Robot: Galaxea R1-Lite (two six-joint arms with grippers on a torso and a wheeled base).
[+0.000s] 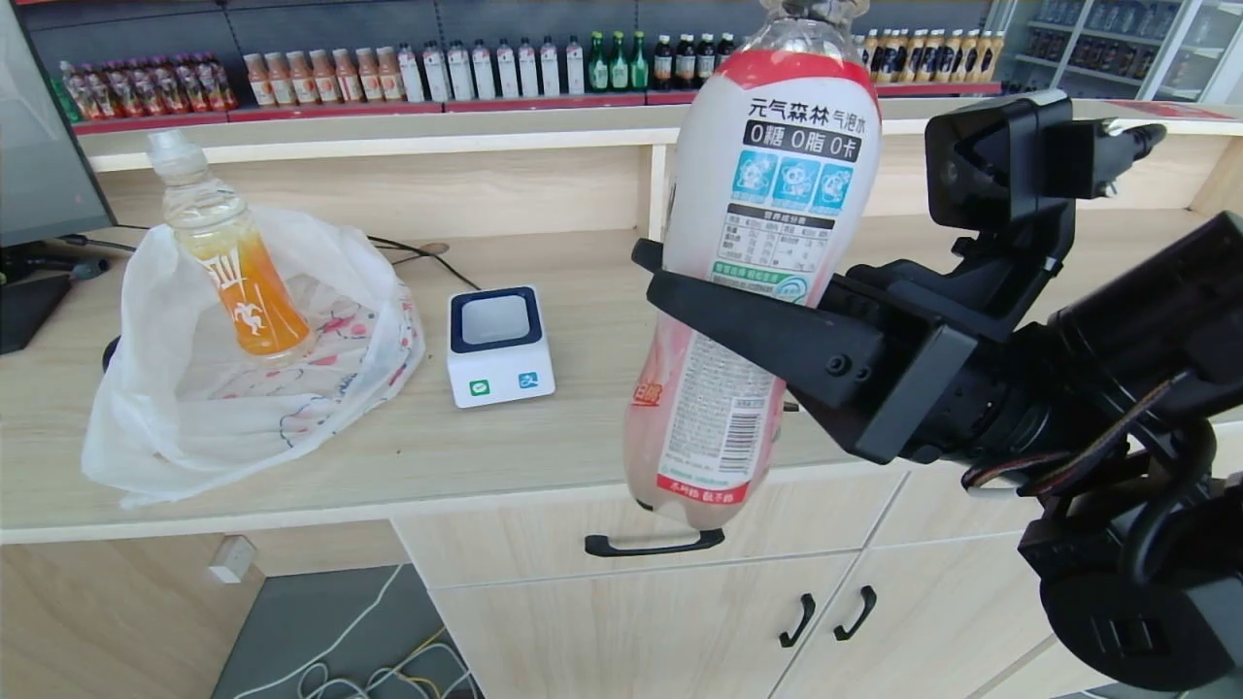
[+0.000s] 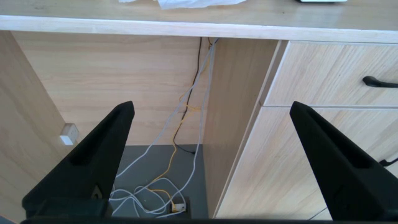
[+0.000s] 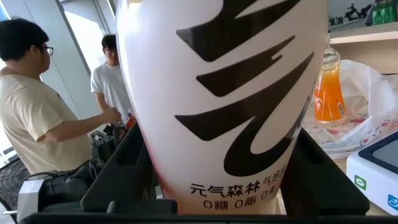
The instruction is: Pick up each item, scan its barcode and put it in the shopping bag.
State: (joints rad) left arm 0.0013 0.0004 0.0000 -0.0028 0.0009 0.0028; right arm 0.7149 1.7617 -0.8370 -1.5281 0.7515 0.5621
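Observation:
My right gripper (image 1: 723, 320) is shut on a tall pink-and-white drink bottle (image 1: 757, 252), holding it upright in the air in front of the counter, right of the scanner. Its barcode (image 1: 723, 427) faces the head camera. In the right wrist view the bottle (image 3: 224, 99) stands between the fingers (image 3: 127, 168). The white scanner box (image 1: 498, 345) with a dark-rimmed window sits on the counter. Left of it lies the white shopping bag (image 1: 243, 388), with an orange drink bottle (image 1: 233, 262) standing in it. My left gripper (image 2: 208, 162) is open and low, below the counter edge, facing the cabinet.
The wooden counter (image 1: 486, 447) has drawers with black handles (image 1: 651, 546) below its front edge. A raised wooden ledge (image 1: 408, 146) runs behind it. A monitor (image 1: 44, 155) stands at the far left. Cables (image 2: 174, 168) hang in the gap under the counter.

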